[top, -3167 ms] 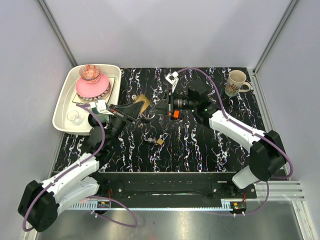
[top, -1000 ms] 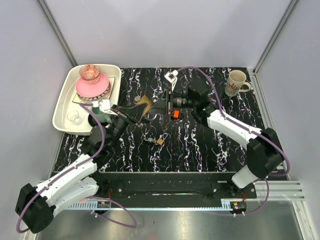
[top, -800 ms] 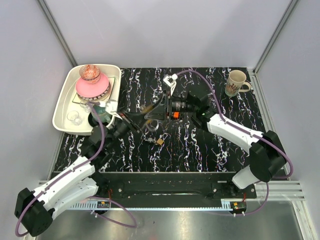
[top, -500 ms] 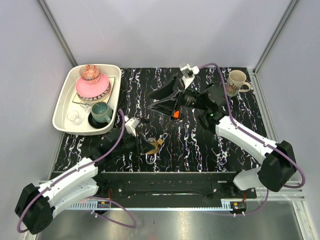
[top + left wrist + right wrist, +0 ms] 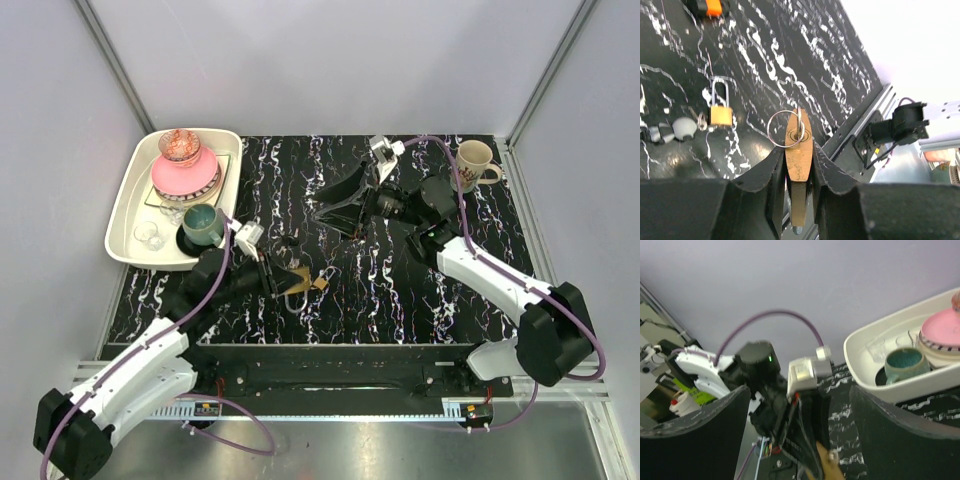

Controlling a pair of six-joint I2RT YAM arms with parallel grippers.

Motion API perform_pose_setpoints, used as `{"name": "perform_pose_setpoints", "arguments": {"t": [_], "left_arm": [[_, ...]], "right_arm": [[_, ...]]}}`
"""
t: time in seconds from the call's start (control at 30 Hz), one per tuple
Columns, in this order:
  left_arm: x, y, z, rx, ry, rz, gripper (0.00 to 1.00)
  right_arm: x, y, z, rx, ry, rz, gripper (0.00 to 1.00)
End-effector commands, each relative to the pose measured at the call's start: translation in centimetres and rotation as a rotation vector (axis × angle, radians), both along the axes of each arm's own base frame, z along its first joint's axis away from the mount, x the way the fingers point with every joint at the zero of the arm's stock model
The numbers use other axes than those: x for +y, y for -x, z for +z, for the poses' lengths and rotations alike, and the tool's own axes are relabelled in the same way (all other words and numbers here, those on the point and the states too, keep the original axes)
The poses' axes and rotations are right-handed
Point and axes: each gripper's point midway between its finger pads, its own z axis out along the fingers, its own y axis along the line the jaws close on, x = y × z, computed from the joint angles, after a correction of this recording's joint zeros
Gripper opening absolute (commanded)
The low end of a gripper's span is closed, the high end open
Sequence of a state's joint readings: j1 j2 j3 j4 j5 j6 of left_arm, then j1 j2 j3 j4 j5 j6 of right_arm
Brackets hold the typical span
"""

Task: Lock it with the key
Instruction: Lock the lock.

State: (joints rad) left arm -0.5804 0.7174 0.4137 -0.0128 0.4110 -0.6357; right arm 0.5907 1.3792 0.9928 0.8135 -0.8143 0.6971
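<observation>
A white oblong plastic tray (image 5: 120, 212) sits at the 10 o'clock corner of the black, white-veined marbled table (image 5: 420, 290). It holds a pink bowl (image 5: 183, 176), with a teal ceramic mug (image 5: 203, 223) at the bowl's 5 o'clock.

Just off the table's centre, toward 8 o'clock, the left gripper (image 5: 799, 151) is clenched on a large flat brass padlock (image 5: 799, 167). The padlock is gripped edge-on, and its keyhole end sticks out past the fingertips. A thin wire ring (image 5: 771, 136) hangs at that end; whether it belongs to a key in the keyhole I cannot tell.

A small brass padlock with a silver shackle (image 5: 320, 283) lies on the table at the held padlock's 3 o'clock, near it but apart. Two grey round-headed bits (image 5: 684, 128) lie just beside the small one.

A chunky black thing with a bright orange band lies on the table at 12 o'clock of the small padlock in the left wrist view. It is well apart from both locks, and neither gripper holds it. In the top view I cannot make it out.

The right gripper (image 5: 333, 203) hangs at 12 o'clock of the table's centre, released, with its jaws spread wide and nothing between them.

A beige ceramic mug with a printed band (image 5: 472, 165) stands at the 2 o'clock corner.
</observation>
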Motion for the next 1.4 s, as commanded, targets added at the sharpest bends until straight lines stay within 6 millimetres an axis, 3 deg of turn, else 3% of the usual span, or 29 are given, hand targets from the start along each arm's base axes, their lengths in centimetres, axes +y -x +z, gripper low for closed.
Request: {"name": "perform_pose_setpoints", "arguments": {"t": [0.0,0.27,0.47,0.7,1.1,1.23,1.37], "left_arm": [[-0.3,-1.8,12.4,-0.33,0.201,-0.012,0.0],[0.3,-2.6,20.6,-0.53,0.279,-0.029,0.0],[0.8,-2.4,24.5,-0.636,0.336,-0.023,0.0],[0.8,-2.1,25.9,-0.668,0.413,-0.026,0.0],[0.4,-1.8,26.7,-0.672,0.432,-0.061,0.0],[0.3,-1.6,26.6,-0.663,0.439,-0.073,0.0],[0.2,-1.4,26.8,-0.665,0.447,-0.086,0.0]], "right_arm": [[-1.1,1.5,0.6,-0.029,-0.008,0.038,0.88],[-1.5,2.6,-1.7,0.01,0.03,0.071,0.91],[-1.4,2.6,-2.1,0.04,0.022,0.076,0.91],[-0.9,2.8,-2.0,0.065,-0.012,0.125,0.89],[2.6,4.8,-2.7,0.075,0.006,0.215,0.83],[3.5,5.0,-3.0,0.081,0.013,0.243,0.78],[4.0,5.1,-3.0,0.087,0.001,0.265,0.66]]}}
